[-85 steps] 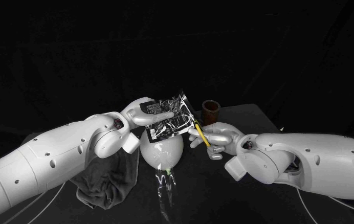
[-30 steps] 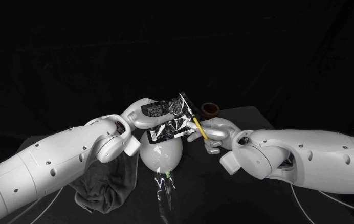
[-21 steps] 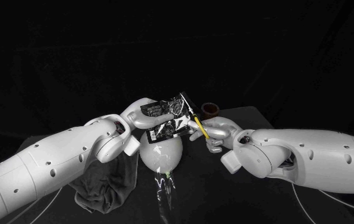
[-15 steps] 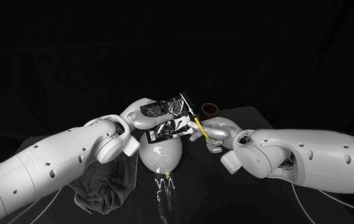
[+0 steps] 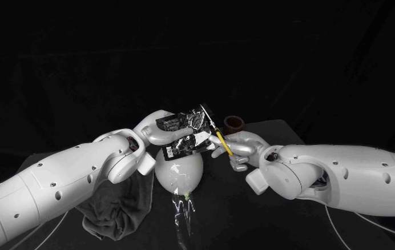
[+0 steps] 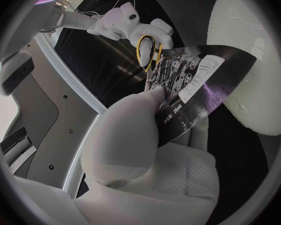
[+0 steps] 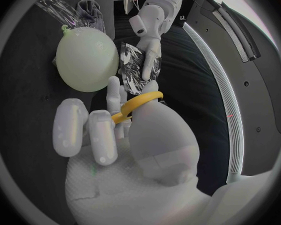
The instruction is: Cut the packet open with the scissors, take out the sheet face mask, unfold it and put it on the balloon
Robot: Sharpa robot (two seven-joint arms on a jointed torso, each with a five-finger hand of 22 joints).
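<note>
Two hands meet above the table's (image 5: 271, 227) middle: the left hand (image 5: 160, 127) pinches the packet (image 5: 188, 133) over the balloon (image 5: 181, 173), and the right hand (image 5: 238, 150) grips yellow-handled scissors (image 5: 221, 141) at the packet's near edge. A dark cloth (image 5: 115, 210) lies toward the table's left edge.

Robot lab: black table (image 5: 224, 222), black backdrop (image 5: 197, 33)

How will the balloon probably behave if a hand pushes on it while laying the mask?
The balloon is inflated, rounded and smooth, so it is probably very light and may roll or slide away at a small push. Its glossy skin looks slippery. It would likely dent softly rather than resist.
</note>
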